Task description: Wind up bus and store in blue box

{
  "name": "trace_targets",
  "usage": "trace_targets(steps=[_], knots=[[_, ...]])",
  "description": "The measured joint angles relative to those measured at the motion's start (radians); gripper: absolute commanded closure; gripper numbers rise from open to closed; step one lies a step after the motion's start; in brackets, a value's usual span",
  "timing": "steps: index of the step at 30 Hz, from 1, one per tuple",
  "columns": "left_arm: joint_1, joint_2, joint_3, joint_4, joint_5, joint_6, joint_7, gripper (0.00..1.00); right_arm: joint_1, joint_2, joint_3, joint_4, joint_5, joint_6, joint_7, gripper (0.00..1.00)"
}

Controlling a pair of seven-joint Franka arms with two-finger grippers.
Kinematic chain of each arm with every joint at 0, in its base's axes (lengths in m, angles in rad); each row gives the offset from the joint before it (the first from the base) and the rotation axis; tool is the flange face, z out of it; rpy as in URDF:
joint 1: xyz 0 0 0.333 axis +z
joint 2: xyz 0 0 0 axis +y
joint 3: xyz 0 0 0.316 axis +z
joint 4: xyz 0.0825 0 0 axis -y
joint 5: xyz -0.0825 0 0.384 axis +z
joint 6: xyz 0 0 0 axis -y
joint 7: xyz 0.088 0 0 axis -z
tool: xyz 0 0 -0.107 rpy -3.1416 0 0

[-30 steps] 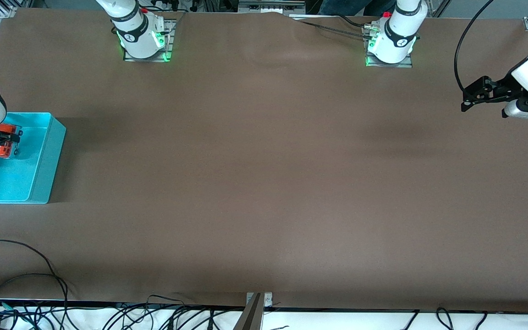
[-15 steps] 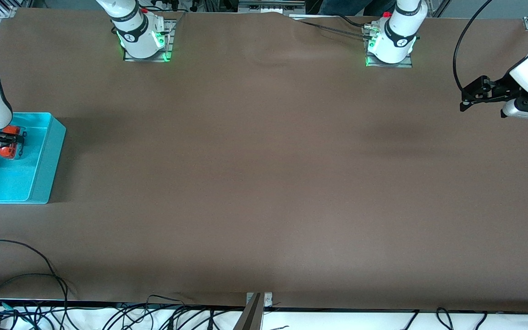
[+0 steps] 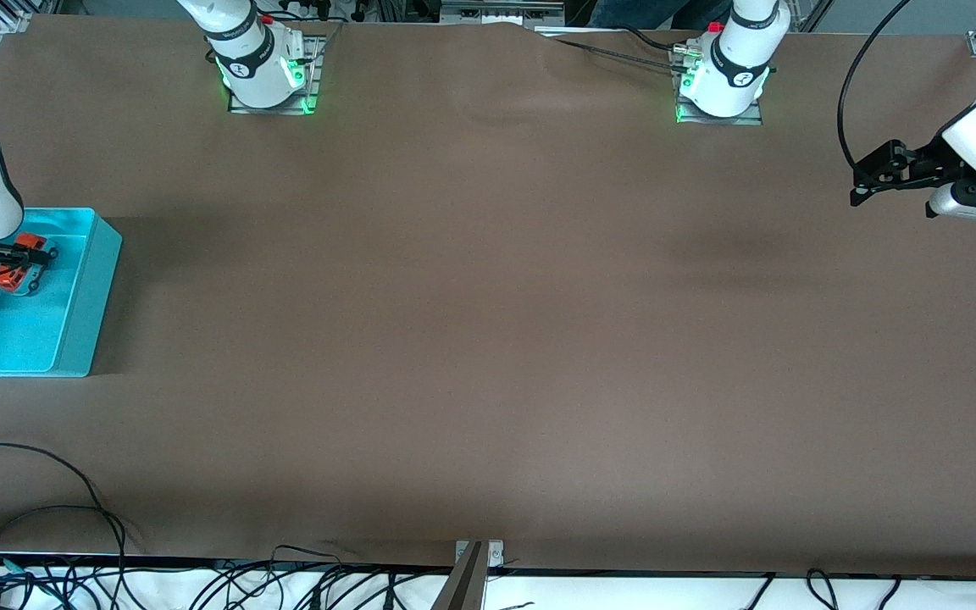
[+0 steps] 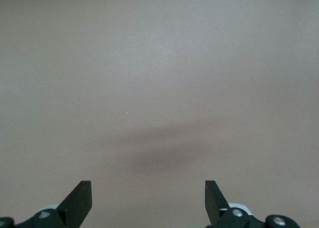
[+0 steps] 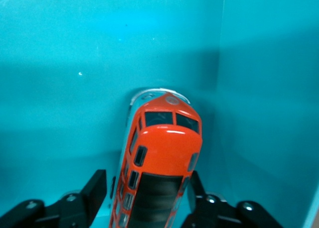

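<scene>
- The wide brown-covered table (image 3: 488, 339) carried a turquoise rectangular plastic box (image 3: 81, 305) with smooth walls at the right arm's end.
- The white left arm waited above the bare cloth at its own end of the table, its black two-finger left gripper (image 3: 865, 182) standing with jaws spread wide and nothing between them; its wrist view showed only plain brown surface between the two fingertips (image 4: 82, 198).
- The right gripper (image 3: 9, 258) reached down inside the box, beside one of its walls, its black fingers (image 5: 94, 188) set on either side of the toy with a visible gap on at least one flank, so the grasp looked released rather than clenched.
- The small orange-red toy bus (image 5: 159, 163), with dark windows and a pale lower body, sat inside the box, close beside the wall.
</scene>
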State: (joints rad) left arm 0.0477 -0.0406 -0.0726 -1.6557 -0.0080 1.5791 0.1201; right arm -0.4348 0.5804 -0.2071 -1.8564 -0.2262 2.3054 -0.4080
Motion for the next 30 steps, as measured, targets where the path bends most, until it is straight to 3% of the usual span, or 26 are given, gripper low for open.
trace_targets(steps=[12,30], knots=[[0.000,0.000,0.000,0.000,0.000,0.000,0.000,0.00,0.001,-0.008,0.000,0.015,0.000,-0.015,0.000,0.00],[0.000,0.000,0.000,0.000,0.000,0.000,-0.001,0.00,0.050,-0.203,0.041,0.089,0.008,-0.410,0.002,0.00]])
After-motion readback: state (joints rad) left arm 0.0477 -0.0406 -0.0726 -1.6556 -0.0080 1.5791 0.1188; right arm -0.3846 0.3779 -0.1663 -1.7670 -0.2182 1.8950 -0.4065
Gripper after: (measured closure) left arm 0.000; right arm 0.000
